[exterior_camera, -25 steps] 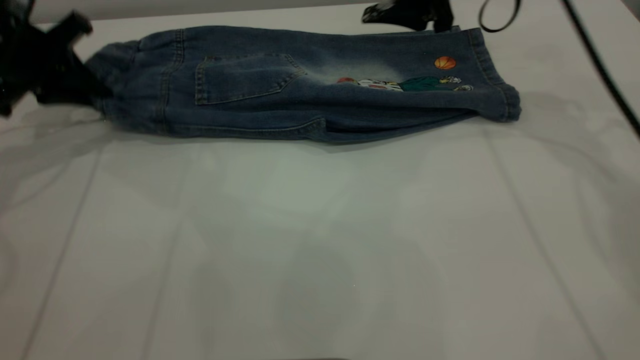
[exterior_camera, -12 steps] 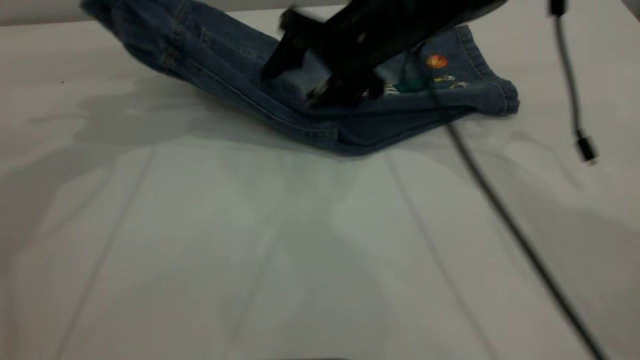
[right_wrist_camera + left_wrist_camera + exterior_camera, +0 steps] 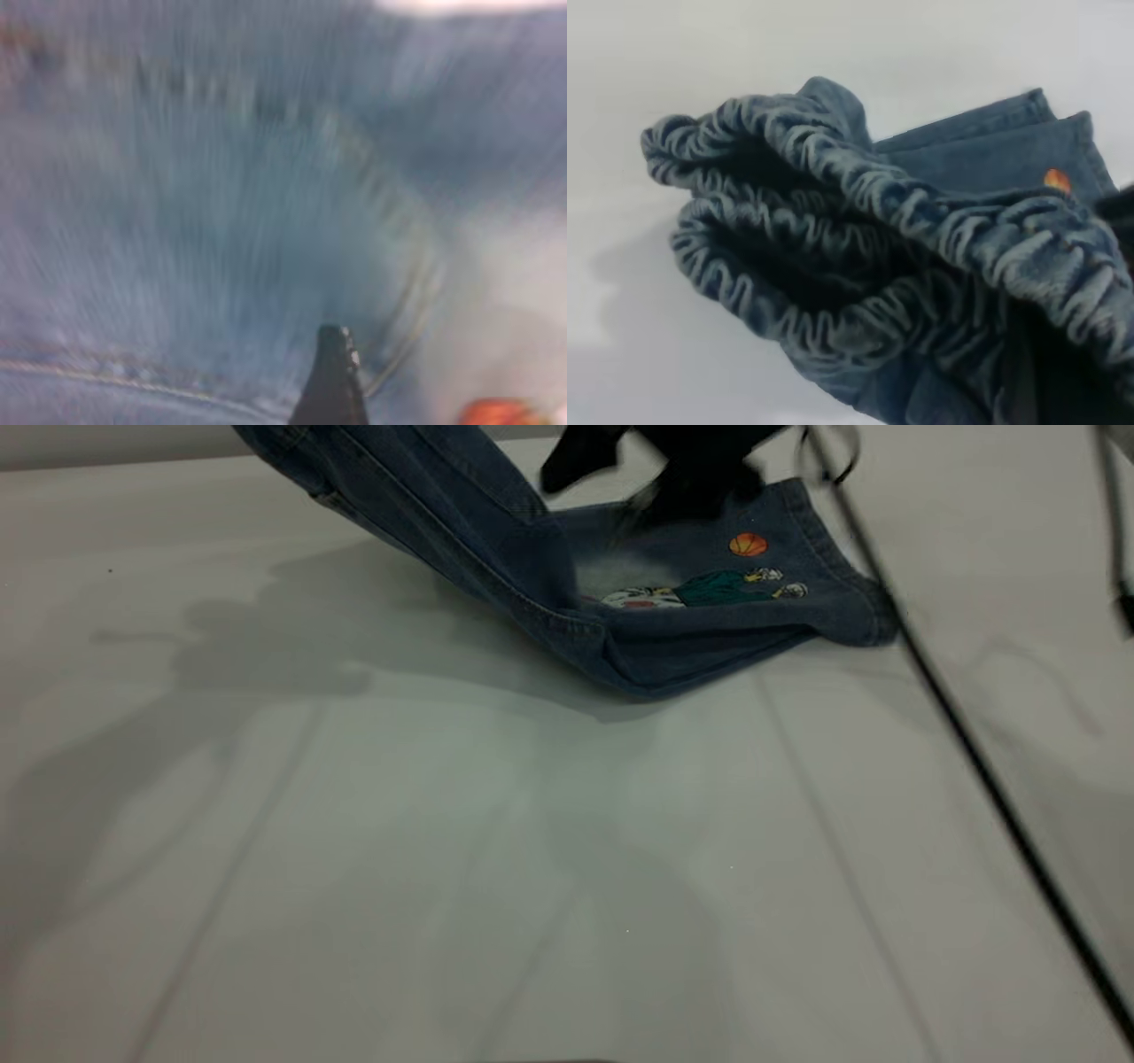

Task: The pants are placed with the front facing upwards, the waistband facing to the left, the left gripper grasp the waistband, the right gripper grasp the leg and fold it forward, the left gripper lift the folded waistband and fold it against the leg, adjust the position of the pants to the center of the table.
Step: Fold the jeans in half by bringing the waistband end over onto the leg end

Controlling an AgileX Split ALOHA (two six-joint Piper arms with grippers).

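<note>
The pants (image 3: pixel 496 567) are blue denim shorts, half raised off the table (image 3: pixel 425 868). Their left part slopes up and leaves the exterior view at the top edge. The leg (image 3: pixel 735 602) lies flat at the right, with an orange basketball print (image 3: pixel 749 544) facing up. My left gripper is out of the exterior view. In the left wrist view the ruffled waistband (image 3: pixel 859 239) fills the picture, doubled over and held up off the table. My right gripper (image 3: pixel 660 478) hovers, blurred, over the far edge of the leg. The right wrist view shows close denim (image 3: pixel 221 204).
A black cable (image 3: pixel 974 753) runs diagonally from the right gripper down to the bottom right corner, in front of the table. Another dark cable end (image 3: pixel 1123 593) hangs at the right edge. Bare white tabletop lies in front of the pants.
The waistband end has risen higher and swung to the right, steepening the fold. The right gripper has drawn back from the pants' middle to the leg's far edge. The cable swung right.
</note>
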